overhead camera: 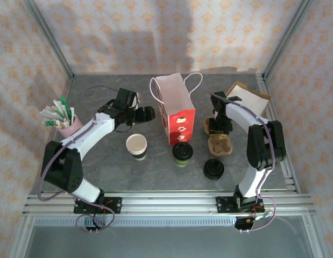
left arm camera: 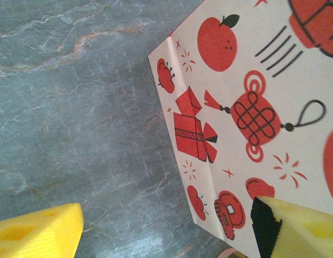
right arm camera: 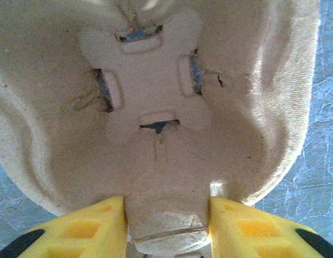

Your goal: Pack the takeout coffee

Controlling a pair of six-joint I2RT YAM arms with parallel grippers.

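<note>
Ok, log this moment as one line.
left gripper open beside paper bag | right gripper shut on cup carrier | takeout coffee on table, unpacked

My left wrist view crops the printed paper bag (left arm camera: 252, 107) at top and right, and the left tool (left arm camera: 166, 230) at the bottom. The pulp cup carrier (right arm camera: 155, 80) runs off my right wrist view's top; the right tool (right arm camera: 169, 231) is clipped below.

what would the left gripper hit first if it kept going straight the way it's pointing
The bag. The left gripper points at its printed side, jaws open and empty. Nothing seems to lie between them, though the gap is hard to judge.
</note>
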